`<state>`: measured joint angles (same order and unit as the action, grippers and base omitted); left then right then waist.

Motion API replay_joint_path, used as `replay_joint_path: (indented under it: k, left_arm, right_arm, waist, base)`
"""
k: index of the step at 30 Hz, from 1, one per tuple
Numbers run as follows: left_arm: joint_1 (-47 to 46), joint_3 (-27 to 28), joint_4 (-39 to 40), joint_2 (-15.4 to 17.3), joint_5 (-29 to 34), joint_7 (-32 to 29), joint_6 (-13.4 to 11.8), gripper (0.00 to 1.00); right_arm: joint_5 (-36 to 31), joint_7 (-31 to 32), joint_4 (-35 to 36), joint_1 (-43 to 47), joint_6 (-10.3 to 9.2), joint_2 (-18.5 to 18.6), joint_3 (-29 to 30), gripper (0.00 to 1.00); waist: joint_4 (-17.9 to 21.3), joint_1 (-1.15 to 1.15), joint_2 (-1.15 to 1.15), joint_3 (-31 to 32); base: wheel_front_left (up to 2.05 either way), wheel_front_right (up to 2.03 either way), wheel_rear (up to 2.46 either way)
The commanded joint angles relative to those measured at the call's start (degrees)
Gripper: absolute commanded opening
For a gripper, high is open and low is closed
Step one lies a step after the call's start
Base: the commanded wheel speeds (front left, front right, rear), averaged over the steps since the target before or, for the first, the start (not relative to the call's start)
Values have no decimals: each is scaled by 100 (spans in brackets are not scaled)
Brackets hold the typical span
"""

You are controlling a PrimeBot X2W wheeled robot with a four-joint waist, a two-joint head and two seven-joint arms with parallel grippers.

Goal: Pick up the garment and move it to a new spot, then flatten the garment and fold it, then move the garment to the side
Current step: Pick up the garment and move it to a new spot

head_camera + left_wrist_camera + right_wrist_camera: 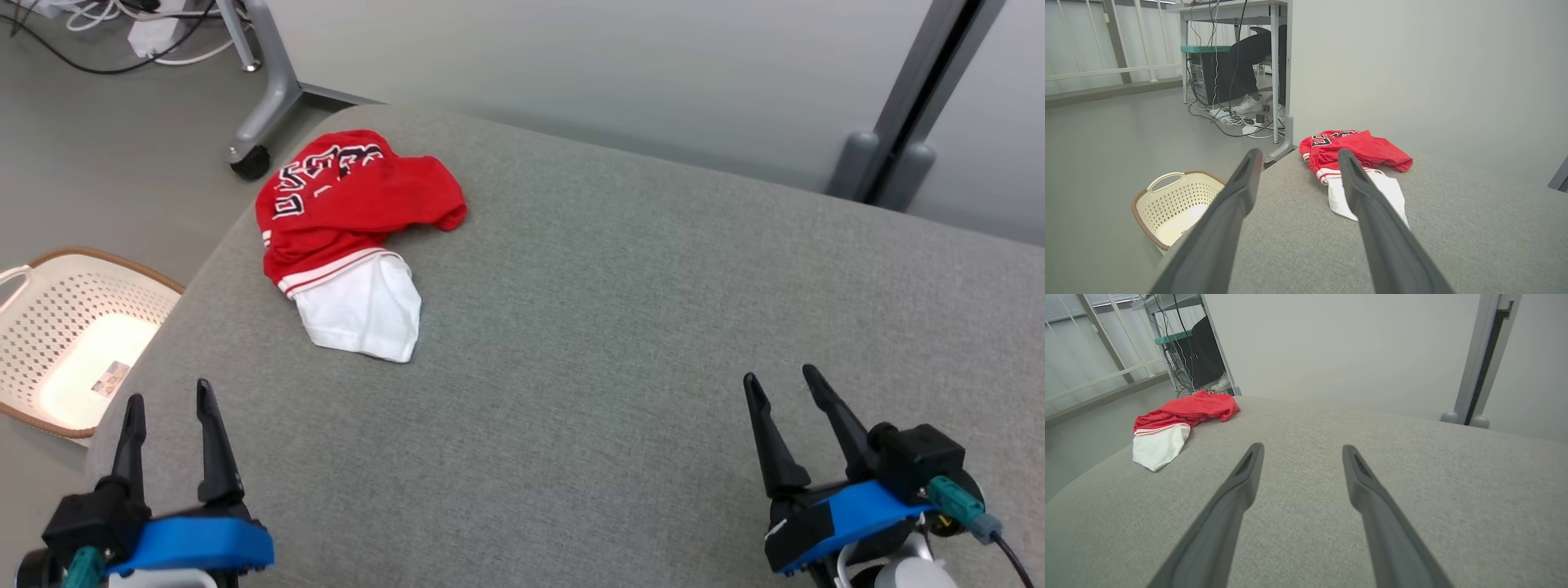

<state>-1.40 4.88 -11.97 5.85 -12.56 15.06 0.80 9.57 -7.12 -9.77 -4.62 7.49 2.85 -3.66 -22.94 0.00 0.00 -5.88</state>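
Note:
A crumpled red and white garment [351, 237] with dark lettering lies bunched near the far left corner of the grey padded surface [620, 327]. The left wrist view shows the garment [1359, 163] ahead, and the right wrist view has the garment [1175, 424] far off to the left. My left gripper [169, 394] stands open at the lower left by the surface's near left edge, well short of the garment, nothing between its fingers. My right gripper [780, 376] stands open at the lower right over bare fabric, far from the garment.
A cream perforated laundry basket [57, 335] sits on the floor left of the surface. A wheeled desk leg [261, 122] and cables stand behind the far left corner. A person's legs and shoes [1247, 102] are under the desk. A grey post [914, 122] rises at the back right.

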Motion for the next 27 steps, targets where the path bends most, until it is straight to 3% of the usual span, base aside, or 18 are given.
replay_joint_path:
  k: [1,5,12,21,27]
  left_arm:
    - [-148,25,5,17,-19,16,-2,100]
    - [-591,128,0,83,-120,16,21,100]
    - [-1874,386,-318,495,-272,10,114,100]
    - [-3550,607,-1154,1105,-530,-170,237,100]
    - [-4460,549,-2116,1530,-618,-456,384,100]
  right_arm:
    - [-45,4,51,-131,1,9,31,100]
    - [-178,55,207,-197,1,59,160,100]
    - [-348,272,782,-474,1,234,366,100]
    - [-519,621,1887,-812,2,448,828,100]
    - [-579,860,2540,-824,1,546,1112,100]
  waist:
    - [31,0,0,-42]
    - [158,0,0,-264]
    - [535,0,0,-936]
    - [1093,0,0,-1993]
    - [1341,0,0,-2645]
  base:
    - [0,0,0]
    - [0,0,0]
    - [0,0,0]
    - [0,0,0]
    - [0,0,0]
